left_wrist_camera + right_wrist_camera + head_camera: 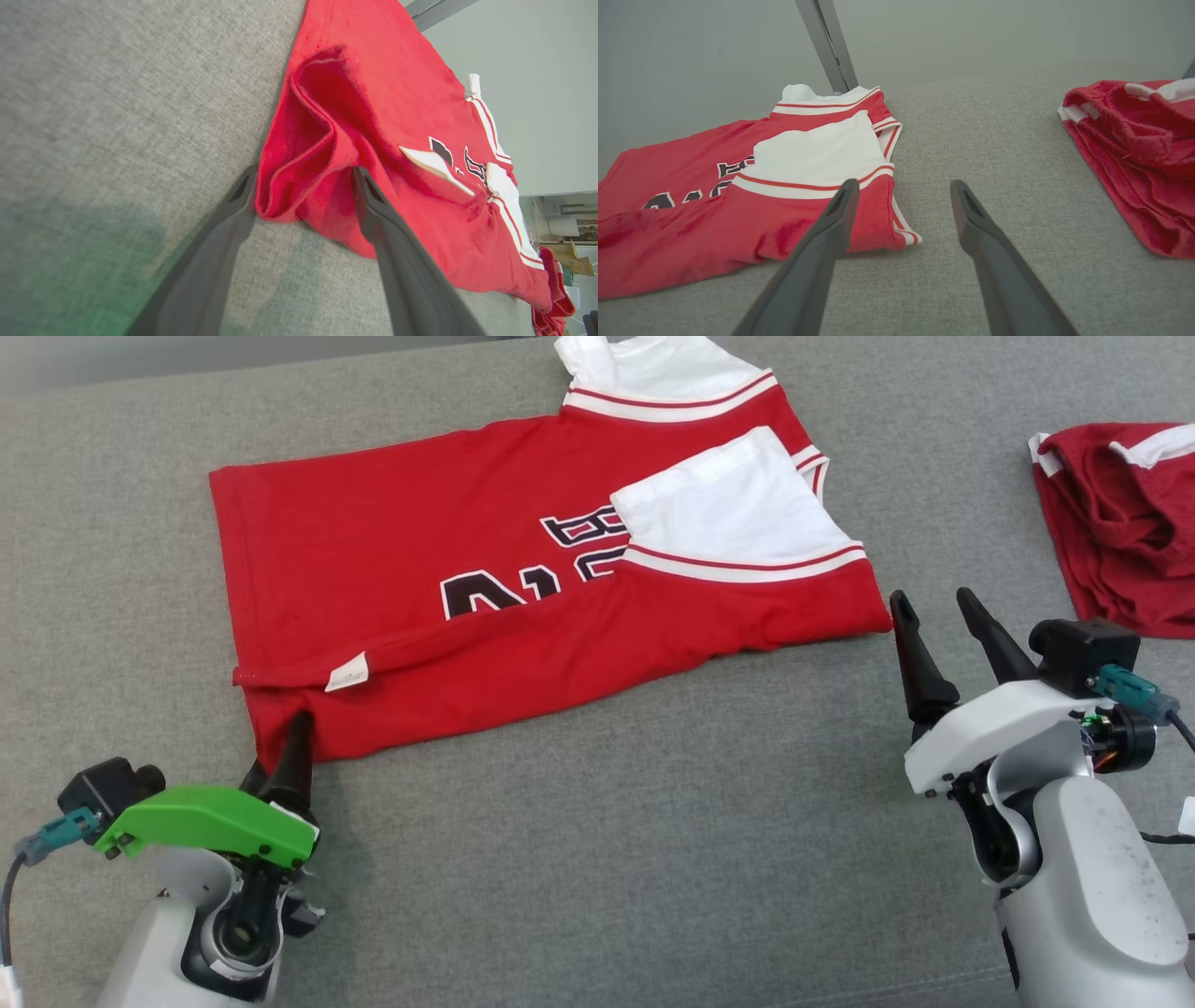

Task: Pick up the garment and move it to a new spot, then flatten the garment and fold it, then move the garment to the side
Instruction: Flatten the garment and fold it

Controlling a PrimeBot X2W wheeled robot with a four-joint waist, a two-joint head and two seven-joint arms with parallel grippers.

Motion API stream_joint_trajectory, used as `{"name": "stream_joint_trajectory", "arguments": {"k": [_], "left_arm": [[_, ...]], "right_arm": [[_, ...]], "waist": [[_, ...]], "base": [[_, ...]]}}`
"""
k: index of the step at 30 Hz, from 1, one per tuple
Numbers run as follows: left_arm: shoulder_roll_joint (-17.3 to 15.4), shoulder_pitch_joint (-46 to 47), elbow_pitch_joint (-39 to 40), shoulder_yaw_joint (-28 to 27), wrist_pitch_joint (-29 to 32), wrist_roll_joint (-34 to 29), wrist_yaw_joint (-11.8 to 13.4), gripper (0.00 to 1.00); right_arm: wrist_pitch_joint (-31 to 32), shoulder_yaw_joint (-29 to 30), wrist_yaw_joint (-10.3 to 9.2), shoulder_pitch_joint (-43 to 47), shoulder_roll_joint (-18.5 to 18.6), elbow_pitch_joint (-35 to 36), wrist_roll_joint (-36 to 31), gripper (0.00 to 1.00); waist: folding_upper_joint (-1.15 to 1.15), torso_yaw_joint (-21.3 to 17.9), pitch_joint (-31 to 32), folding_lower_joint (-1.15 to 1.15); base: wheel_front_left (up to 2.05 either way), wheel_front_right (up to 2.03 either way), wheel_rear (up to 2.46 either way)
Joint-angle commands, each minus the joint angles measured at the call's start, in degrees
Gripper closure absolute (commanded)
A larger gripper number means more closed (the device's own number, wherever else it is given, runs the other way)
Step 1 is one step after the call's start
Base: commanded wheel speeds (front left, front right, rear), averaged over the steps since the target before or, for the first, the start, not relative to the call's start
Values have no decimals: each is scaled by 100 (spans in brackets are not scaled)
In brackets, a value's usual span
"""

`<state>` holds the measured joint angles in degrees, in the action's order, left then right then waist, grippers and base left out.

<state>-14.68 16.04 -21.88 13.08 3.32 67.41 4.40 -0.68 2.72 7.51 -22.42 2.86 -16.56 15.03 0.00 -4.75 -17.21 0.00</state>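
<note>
The garment (392, 523) is a red jersey with white sleeves and dark lettering, lying mostly flat on the grey fabric surface (653, 821) with its near long edge folded over. My left gripper (280, 745) is at the garment's near left corner. In the left wrist view its jaws stand open, and the left gripper (303, 183) straddles the bunched hem of the garment (397, 93). My right gripper (934, 607) is open just beyond the garment's near right corner and touches nothing. In the right wrist view the right gripper (901, 186) points past the garment (691, 224), its left finger over the sleeve corner.
A second, crumpled dark red garment (1111, 523) lies at the right edge, also seen as a red heap (1134, 154) in the right wrist view. A grey post (829, 42) stands behind the jersey against a pale wall.
</note>
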Motion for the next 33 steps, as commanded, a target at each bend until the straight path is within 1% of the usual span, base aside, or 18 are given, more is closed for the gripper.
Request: {"name": "stream_joint_trajectory", "arguments": {"k": [1,2,6,10,12,18,19,20,21,22,23,24,26,29,33], "left_arm": [[23,41,-118,18,-51,-51,-30,91],[26,71,-128,16,-90,-69,-64,100],[10,172,-85,15,-284,-173,-195,100],[-46,221,88,8,-448,-257,-292,100],[-77,228,198,36,-507,-317,-343,100],[-74,205,479,107,-567,-417,-378,100],[-79,196,513,125,-574,-444,-377,100],[-81,189,541,140,-579,-465,-375,100],[-76,173,566,157,-578,-481,-366,100],[-69,155,583,169,-577,-485,-370,100],[-70,128,598,183,-577,-490,-389,100],[-90,103,626,213,-581,-511,-422,100],[-110,37,634,228,-583,-508,-450,100],[-145,-43,709,254,-565,-476,-573,100],[-235,-212,848,248,-498,-390,-679,100]], "right_arm": [[65,-29,-5,103,12,53,32,0],[102,-38,-5,130,12,47,59,0],[262,-25,-5,153,12,-110,150,0],[352,-6,-5,-70,12,-377,263,0],[405,5,-5,-192,13,-568,341,0],[496,63,-5,-572,15,-1283,519,0],[504,79,-5,-625,14,-1408,483,35],[519,90,-5,-660,14,-1501,492,51],[534,84,-5,-695,13,-1611,550,64],[545,82,-5,-716,14,-1696,590,72],[534,67,-5,-740,14,-1775,602,90],[463,48,-5,-766,13,-1827,641,100],[316,16,-5,-780,14,-1879,675,100],[93,-18,-5,-764,17,-1856,782,100],[-140,5,-5,-513,16,-1647,909,100]], "waist": [[0,-28,-47,0],[0,-24,-53,0],[0,26,-71,0],[0,108,-77,0],[0,156,-76,0],[0,292,-32,0],[0,313,-18,0],[0,326,-6,0],[0,338,11,0],[0,344,30,0],[0,345,52,0],[0,341,73,0],[0,332,130,0],[0,309,234,0],[0,274,443,0]], "base": [[0,0,0],[0,0,0],[0,0,0],[0,0,0],[0,0,0],[0,0,0],[0,0,0],[0,0,0],[0,0,0],[0,0,0],[0,0,0],[0,0,0],[0,0,0],[0,0,0],[0,0,0]]}}
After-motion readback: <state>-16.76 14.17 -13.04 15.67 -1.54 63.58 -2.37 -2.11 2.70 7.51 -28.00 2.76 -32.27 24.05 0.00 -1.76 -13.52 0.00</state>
